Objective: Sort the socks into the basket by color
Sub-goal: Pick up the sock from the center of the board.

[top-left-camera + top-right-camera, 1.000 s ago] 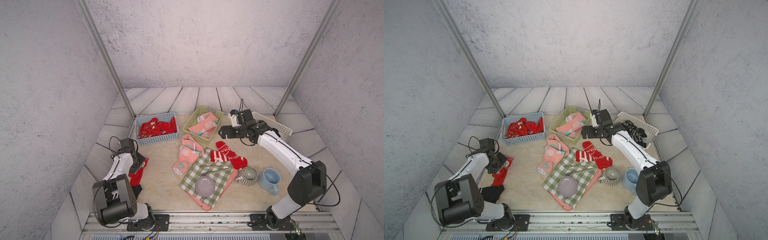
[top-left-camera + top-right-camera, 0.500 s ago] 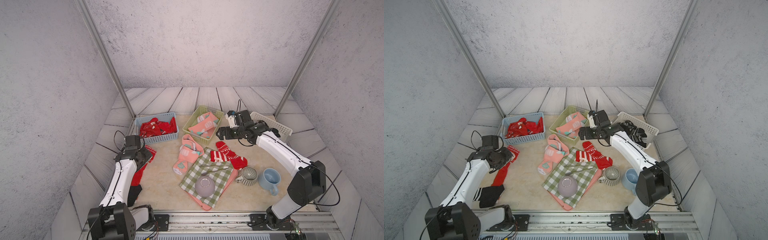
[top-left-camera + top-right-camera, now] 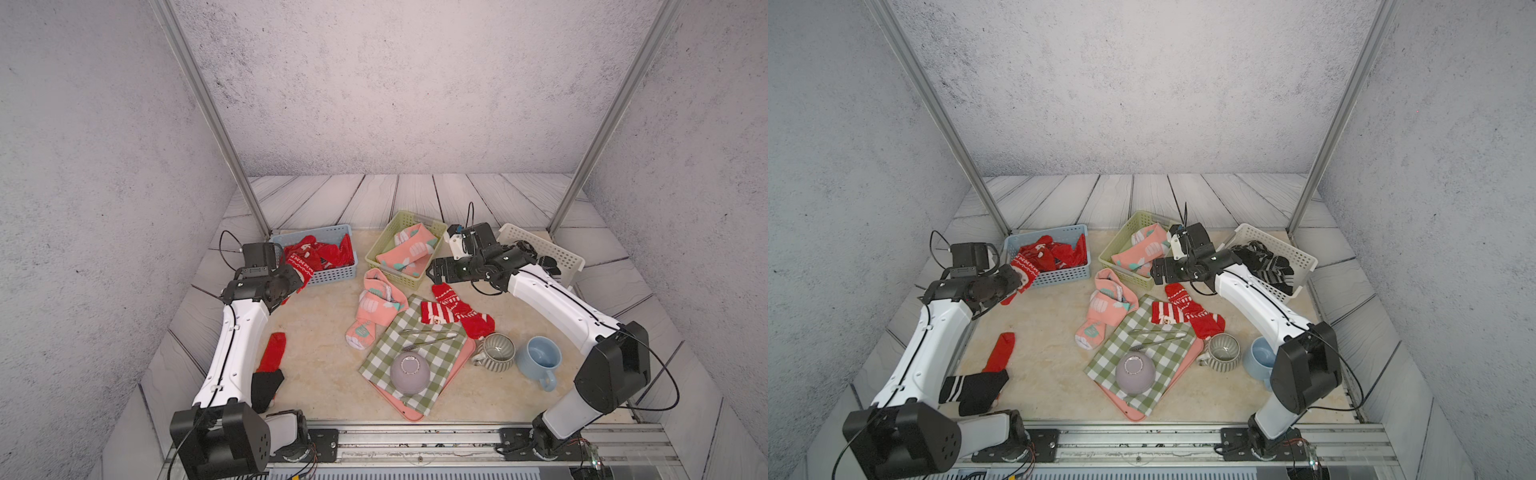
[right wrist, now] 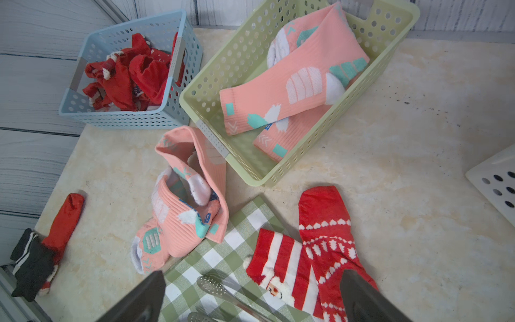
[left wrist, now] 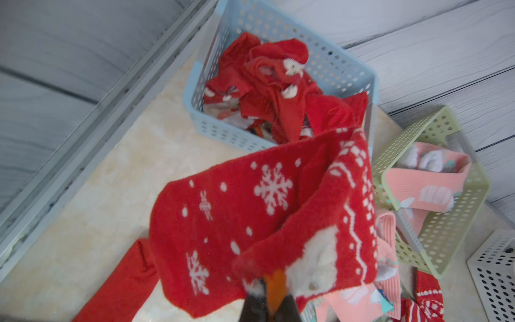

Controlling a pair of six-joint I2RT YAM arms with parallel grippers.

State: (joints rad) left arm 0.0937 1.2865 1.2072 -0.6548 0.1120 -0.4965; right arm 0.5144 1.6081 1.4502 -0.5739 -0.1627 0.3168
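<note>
The left gripper is clenched on a red sock with white snowflakes and a zigzag cuff band. The sock hangs folded at the front wall of the blue basket. Its long axis seems to run from the basket toward the near-left, with the cuff toward the basket. The right gripper stands wide and holds nothing.

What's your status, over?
Left gripper shut on snowflake red sock, by blue basket. Right gripper open above two loose red socks. Nothing blocking the basket.

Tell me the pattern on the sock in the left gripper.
The sock is red with white snowflakes and zigzag bands; clearest in the left wrist view.
</note>
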